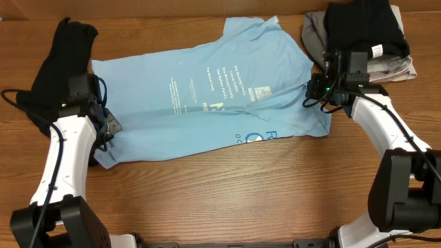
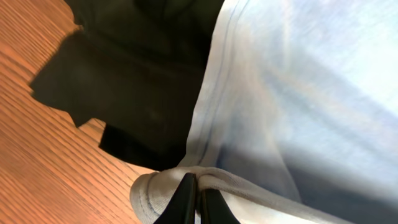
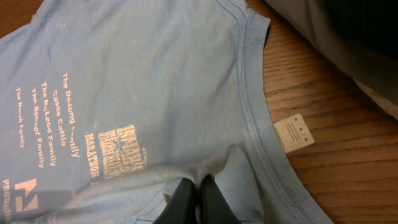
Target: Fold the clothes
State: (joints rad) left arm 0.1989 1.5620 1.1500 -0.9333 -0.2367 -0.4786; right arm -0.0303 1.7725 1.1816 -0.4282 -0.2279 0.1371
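T-shirt (image 1: 207,103) spread on table (image 1: 241,186), pinched at both ends.
Left fingers (image 2: 181,202) closed on its hem (image 2: 211,93); right fingers (image 3: 181,200) closed on fabric below collar (image 3: 252,93).

1 lt-blue tee (image 1: 207,96), 2 blk garments (L (image 1: 65,52), R (image 1: 365,24)), 1 grey garment (image 1: 315,31), 2 grippers (L (image 2: 194,193), R (image 3: 198,196))

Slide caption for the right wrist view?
Right gripper shut on a pinched fold of the light blue T-shirt, near its collar and white tag.

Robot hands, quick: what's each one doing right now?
Left hand: closed, pinching the edge of the light blue T-shirt.
Right hand: closed, pinching the same shirt near its collar.
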